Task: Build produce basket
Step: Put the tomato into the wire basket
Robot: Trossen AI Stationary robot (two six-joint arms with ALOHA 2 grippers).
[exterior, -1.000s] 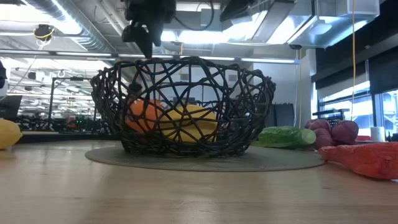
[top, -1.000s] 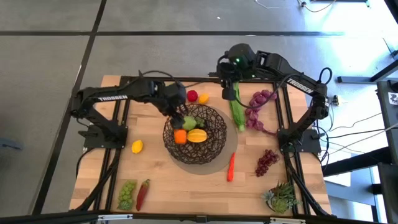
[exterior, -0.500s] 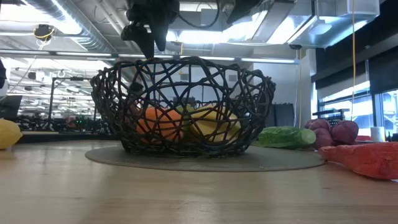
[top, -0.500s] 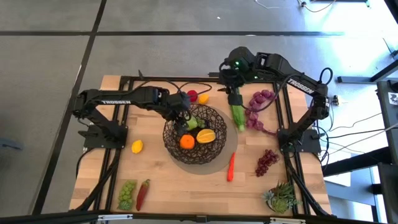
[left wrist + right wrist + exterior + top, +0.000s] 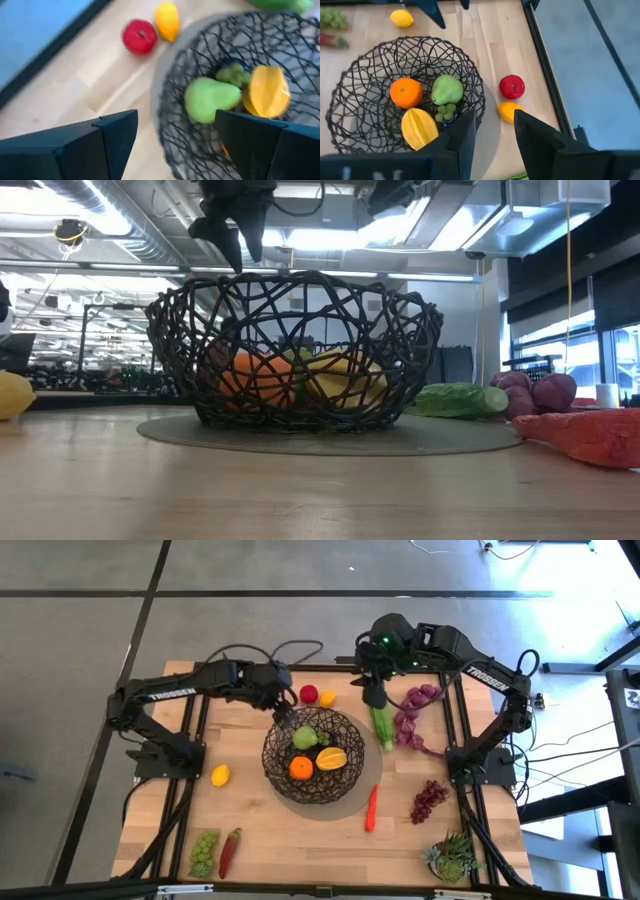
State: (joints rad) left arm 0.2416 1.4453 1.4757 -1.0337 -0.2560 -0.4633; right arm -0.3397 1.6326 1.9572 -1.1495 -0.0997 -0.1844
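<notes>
The basket (image 5: 315, 755) sat mid-bench on its grey mat (image 5: 368, 783), holding an orange (image 5: 301, 768), a green pear (image 5: 305, 737) and a yellow fruit (image 5: 331, 758), while the left claw (image 5: 284, 715) hung spread and empty over its rim and the right claw (image 5: 375, 696), also spread and empty, hung above the green stalk (image 5: 382, 722).

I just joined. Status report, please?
Left end effector open, empty, at basket rim. Right end effector open over stalk. Nothing blocking.
</notes>
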